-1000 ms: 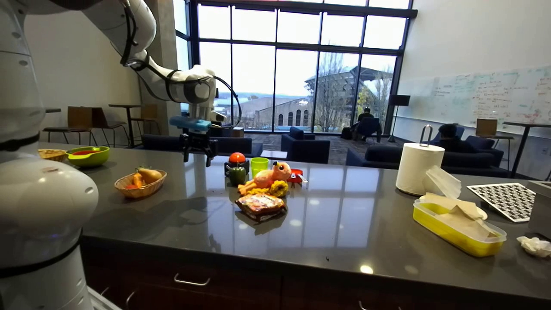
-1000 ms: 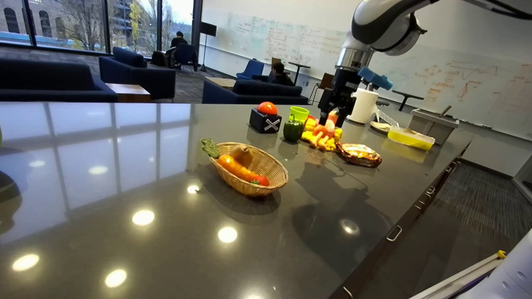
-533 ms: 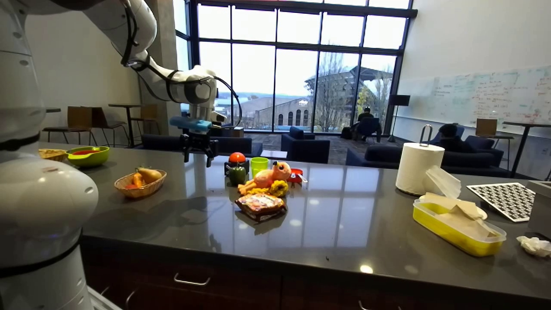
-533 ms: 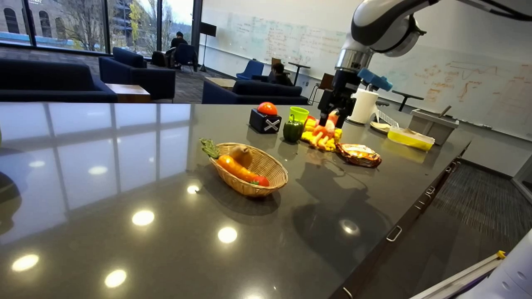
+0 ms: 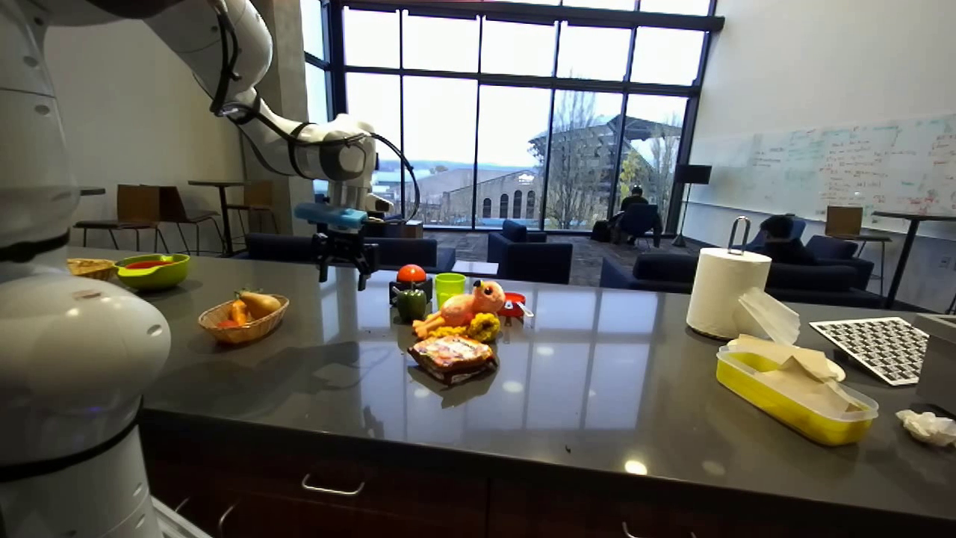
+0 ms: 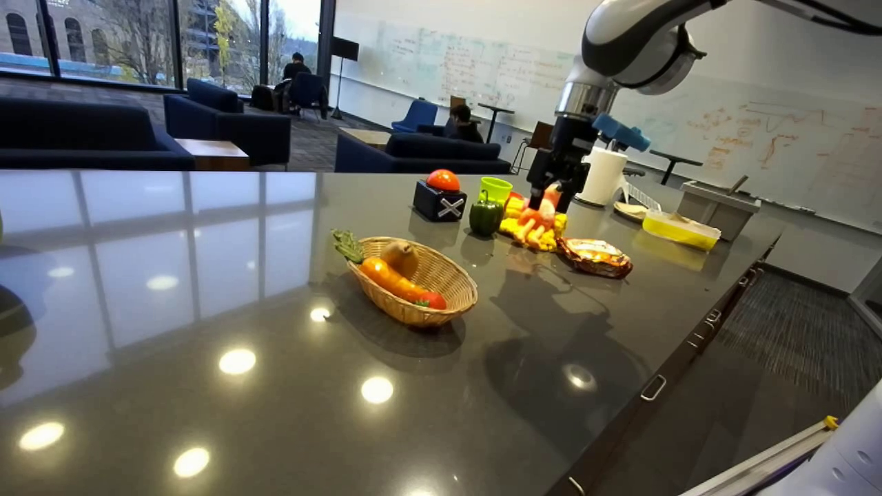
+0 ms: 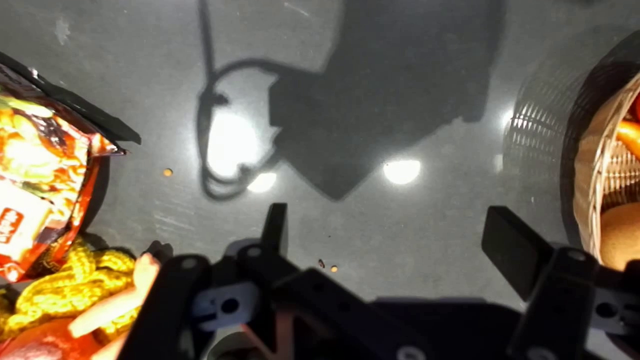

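My jaws stand wide apart, nothing between them; my gripper point(image 5: 343, 279) hangs above the counter point(image 5: 635, 418). In an exterior view, at left, the basket point(image 5: 250, 334) keeps produce point(image 5: 240, 312) together by its wall; at right, the toy bird point(image 5: 463, 306) lies upon yellow knitting point(image 5: 485, 327), seemingly propped so.

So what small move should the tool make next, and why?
Probably shift the tool slightly toward the basket before any lowering: its fingers stand apart with nothing held, the wrist view shows counter and specks between them, and the basket appears there just beyond one finger.
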`<action>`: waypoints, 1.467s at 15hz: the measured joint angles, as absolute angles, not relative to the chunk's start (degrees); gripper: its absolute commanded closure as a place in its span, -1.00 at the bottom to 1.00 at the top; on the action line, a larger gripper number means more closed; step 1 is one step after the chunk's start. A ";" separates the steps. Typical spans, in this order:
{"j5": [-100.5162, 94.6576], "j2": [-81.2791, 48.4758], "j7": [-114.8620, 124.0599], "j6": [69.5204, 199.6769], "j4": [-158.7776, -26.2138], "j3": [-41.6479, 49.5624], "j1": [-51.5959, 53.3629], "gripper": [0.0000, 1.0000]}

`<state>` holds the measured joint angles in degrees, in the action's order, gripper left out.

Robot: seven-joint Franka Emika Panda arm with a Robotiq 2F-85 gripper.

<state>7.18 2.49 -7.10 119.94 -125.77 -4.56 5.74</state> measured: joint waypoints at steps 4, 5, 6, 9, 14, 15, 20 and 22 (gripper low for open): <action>7.18 2.18 -7.04 120.29 -125.77 -5.75 6.48 -1.00; 7.18 2.02 -6.98 120.53 -125.75 -6.22 6.83 -1.00; 7.18 1.76 -6.91 120.81 -125.70 -6.75 7.24 -1.00; 7.18 0.52 -6.88 121.49 -125.10 -8.27 8.57 -1.00; 7.15 -2.64 -6.95 123.24 -123.08 -10.17 10.16 -1.00; 7.15 -3.40 -6.96 123.54 -122.49 -10.45 10.36 -1.00; 7.15 -7.71 -6.80 124.82 -119.01 -12.07 11.76 -1.00; 7.15 -9.55 -6.20 125.20 -117.28 -12.71 12.41 -1.00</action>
<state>7.15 -9.55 -6.20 125.20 -117.28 -12.71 12.41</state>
